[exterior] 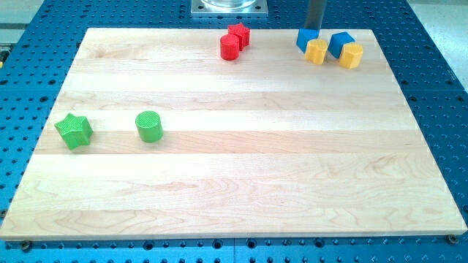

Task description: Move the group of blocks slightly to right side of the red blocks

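Note:
A red star (239, 33) and a red cylinder (229, 47) sit together near the view's top centre. To their right lies a group of blocks: a blue block (306, 39), a yellow block (316, 52), a second blue block (341, 43) and a second yellow block (352, 55). My tip (314, 31) comes down at the view's top, right behind the left blue block and touching or nearly touching its far side. The rod's very end is partly hidden by that block.
A green star (74, 131) and a green cylinder (149, 126) sit at the view's left on the wooden board (241, 175). A blue perforated table surrounds the board. A metal base plate (229, 6) stands at the top centre.

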Controlling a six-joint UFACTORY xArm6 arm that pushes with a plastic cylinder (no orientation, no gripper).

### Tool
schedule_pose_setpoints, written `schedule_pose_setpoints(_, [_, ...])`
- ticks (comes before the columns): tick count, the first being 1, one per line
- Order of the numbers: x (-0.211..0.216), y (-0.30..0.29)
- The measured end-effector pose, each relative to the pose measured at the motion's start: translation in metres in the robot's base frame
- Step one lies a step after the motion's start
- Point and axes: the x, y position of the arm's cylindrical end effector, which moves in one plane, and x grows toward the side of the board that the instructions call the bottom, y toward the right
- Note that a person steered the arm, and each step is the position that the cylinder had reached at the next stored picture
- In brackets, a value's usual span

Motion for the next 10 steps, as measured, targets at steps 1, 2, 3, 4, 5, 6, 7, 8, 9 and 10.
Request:
schedule_pose_setpoints(1, [0.007,-0.038])
schedule_pose_setpoints(2, [0.018,-0.006])
schedule_pose_setpoints(3, [-0.014,0.026])
schedule_pose_setpoints(4, [0.010,0.113])
schedule_pose_setpoints(5, [0.044,0.118])
schedule_pose_setpoints(6, [0.044,0.083])
schedule_pose_setpoints(7, [0.057,0.058])
schedule_pose_setpoints(8, [0.082,0.043])
schedule_pose_setpoints(9, [0.090,0.078])
schedule_pose_setpoints(10, [0.160,0.136])
